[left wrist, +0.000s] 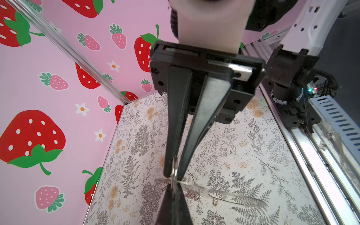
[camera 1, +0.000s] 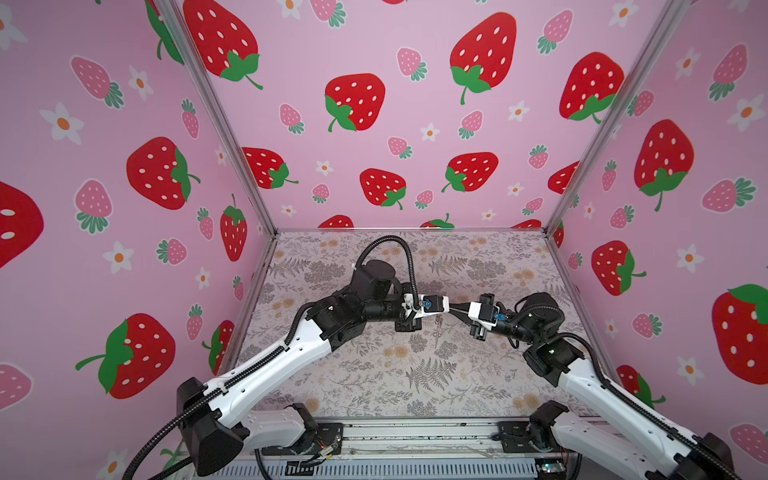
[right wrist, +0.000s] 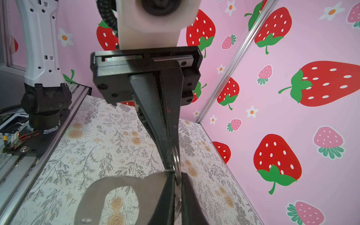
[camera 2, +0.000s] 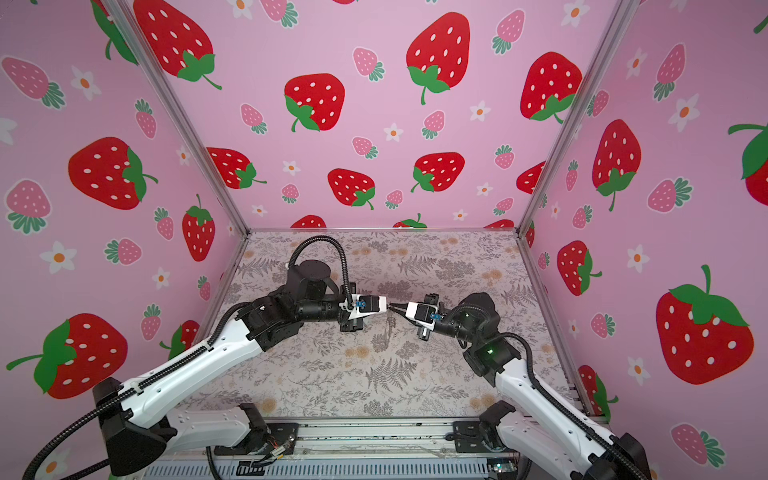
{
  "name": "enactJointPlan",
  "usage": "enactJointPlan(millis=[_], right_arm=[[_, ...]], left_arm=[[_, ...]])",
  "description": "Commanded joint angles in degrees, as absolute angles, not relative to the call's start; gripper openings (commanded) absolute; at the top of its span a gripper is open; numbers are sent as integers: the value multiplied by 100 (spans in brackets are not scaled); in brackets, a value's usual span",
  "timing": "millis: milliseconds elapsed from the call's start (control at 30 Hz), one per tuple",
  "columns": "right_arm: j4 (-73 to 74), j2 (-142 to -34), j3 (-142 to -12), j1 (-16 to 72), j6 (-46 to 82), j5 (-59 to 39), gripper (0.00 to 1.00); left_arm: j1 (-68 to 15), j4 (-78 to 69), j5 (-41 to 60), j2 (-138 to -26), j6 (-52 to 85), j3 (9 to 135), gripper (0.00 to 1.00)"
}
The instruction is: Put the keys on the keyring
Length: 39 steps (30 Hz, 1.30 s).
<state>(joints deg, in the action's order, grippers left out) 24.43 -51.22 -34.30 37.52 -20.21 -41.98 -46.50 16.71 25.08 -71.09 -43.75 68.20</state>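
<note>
Both arms met tip to tip over the middle of the desk [camera 1: 374, 374], a bit toward the far side. The left gripper [right wrist: 173, 169] was clamped fully shut. The right gripper [left wrist: 174, 176] was squeezed down to a sliver. Both were nipping the same silver ring [left wrist: 174, 167] from opposite sides. That ring belonged to the keyring [right wrist: 93, 191], and its flat grey plate hung off the pinch point, down toward the desk. In both top views the keyring was just a small dangling bit of metal under the fingertips. A couple more little rings [left wrist: 214, 201] along the plate's edge showed up blurry in the left wrist view. Couldn't make out the keys anywhere, they were either too tiny or hidden behind the fingers.
</note>
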Motion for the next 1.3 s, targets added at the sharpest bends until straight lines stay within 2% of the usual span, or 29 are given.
enactJointPlan(millis=[0,133,467,667,1200,1267], right_arm=[[2426,-5133,-3621,3788,-2072,-4325,7],[2459,-5098,-3604,3788,-2076,-4326,6],[2496,-5080,-3597,3788,-2021,-4324,13],[2422,-5117,-3602,3784,-2063,-4339,8],[2434,-5124,-3620,3788,-2207,-4249,3],[2476,-5133,-3605,3788,-2214,-4215,3]], left_arm=[[-4677,1619,2619,-7154,-4511,7108,0],[-4689,1652,2620,-7163,-4527,7108,0],[-4691,1679,2606,-7188,-4563,7110,0],[-4687,1626,2610,-7172,-4560,7119,0],[-4696,1407,2589,-7127,-4406,7058,0],[-4685,1408,2496,-7111,-4347,7041,9]])
